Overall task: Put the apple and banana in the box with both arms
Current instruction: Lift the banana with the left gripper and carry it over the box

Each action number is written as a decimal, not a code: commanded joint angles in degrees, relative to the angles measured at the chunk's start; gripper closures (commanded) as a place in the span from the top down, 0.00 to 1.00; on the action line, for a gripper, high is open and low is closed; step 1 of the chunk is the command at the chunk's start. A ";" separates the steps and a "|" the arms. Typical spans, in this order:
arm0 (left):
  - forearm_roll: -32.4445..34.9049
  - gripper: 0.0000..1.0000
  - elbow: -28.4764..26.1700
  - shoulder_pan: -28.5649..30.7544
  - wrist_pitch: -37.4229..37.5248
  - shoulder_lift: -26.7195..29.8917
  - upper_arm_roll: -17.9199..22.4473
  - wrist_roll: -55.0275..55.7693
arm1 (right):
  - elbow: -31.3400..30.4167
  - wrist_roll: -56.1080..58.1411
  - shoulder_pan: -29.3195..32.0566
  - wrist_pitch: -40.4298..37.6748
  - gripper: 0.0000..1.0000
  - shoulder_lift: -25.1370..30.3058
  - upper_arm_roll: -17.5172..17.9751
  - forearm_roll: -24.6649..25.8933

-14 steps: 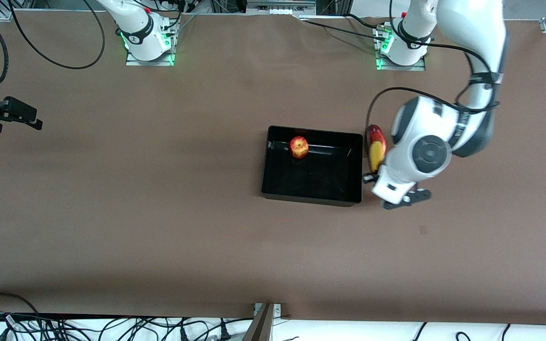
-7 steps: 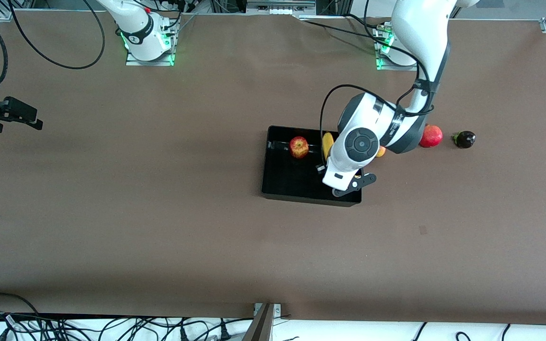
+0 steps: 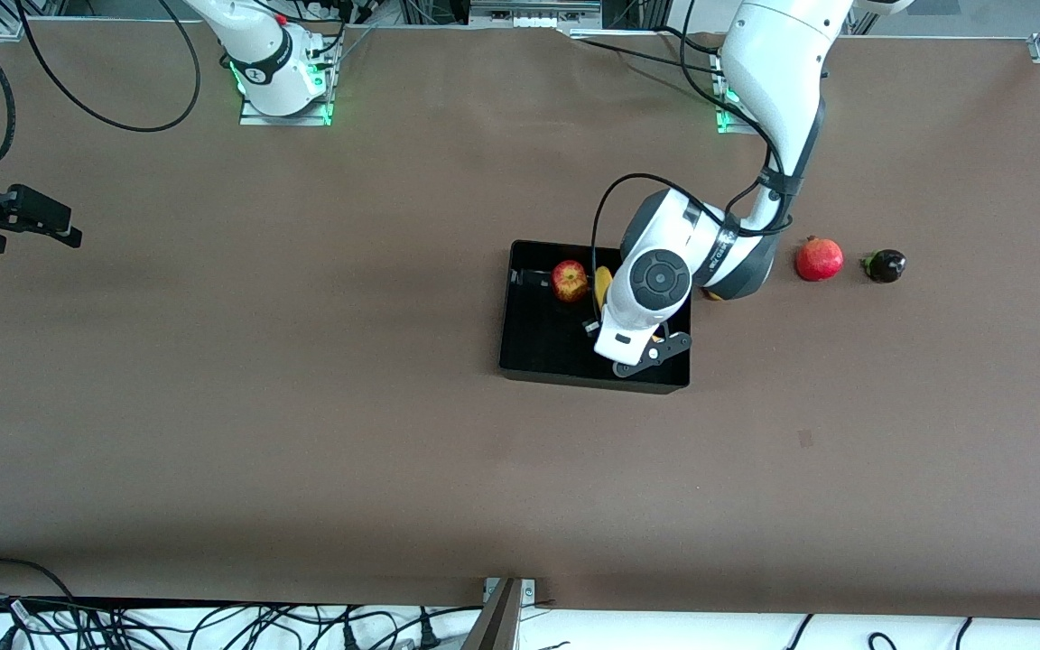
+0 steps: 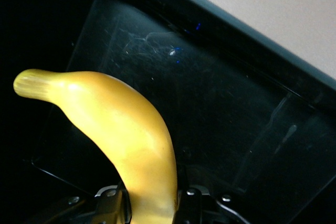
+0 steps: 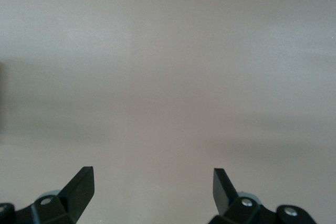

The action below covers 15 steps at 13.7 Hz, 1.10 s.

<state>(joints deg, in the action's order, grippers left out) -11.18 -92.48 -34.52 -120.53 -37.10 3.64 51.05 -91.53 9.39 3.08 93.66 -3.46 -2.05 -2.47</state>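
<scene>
The banana [image 4: 123, 145] is held in the left gripper [image 4: 149, 203], whose fingers are closed on its lower part, and it hangs over the inside of the box [image 3: 520, 348]. In the front view only a small yellow piece of it shows beside the white wrist. I judge the banana to be light and fairly stiff, but its skin is smooth and can bruise, so a moderate squeeze near the thick middle part is better than at the thin tip. Because it is long and curved, it may swing or turn in the fingers when it is held near one end, as it seems to be here.

The apple [image 3: 570, 281] already lies in the box, close to the wall that is farther from the front camera. It is round and hard and probably rolls easily on the glossy bottom. It is just beside the banana, so the banana could bump it when it is let go.

On the table toward the left arm's end lie a pomegranate [image 3: 820, 259] and a small dark fruit [image 3: 885, 265], well apart from the box and not in the way.

The right gripper [image 5: 152, 182] waits over bare table at the right arm's end, with its fingers wide apart and empty.
</scene>
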 commanded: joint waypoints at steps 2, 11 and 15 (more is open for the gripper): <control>-1.30 0.00 -0.42 -0.46 -1.80 -0.42 -0.21 0.54 | 0.56 0.90 0.70 -0.85 1.00 -0.23 -0.31 -1.13; -0.77 0.04 -0.95 0.24 -7.44 -4.03 -0.57 -0.34 | 0.56 0.90 0.61 -0.76 1.00 -0.15 -1.02 -1.13; -0.51 0.93 -0.95 0.33 -7.44 -4.56 -0.57 -0.60 | 0.56 0.90 0.61 -0.85 1.00 -0.23 -1.02 -1.13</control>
<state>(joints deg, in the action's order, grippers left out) -11.18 -92.96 -34.49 -127.30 -41.88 3.22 51.27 -91.53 9.41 3.19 93.52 -3.48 -3.27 -2.49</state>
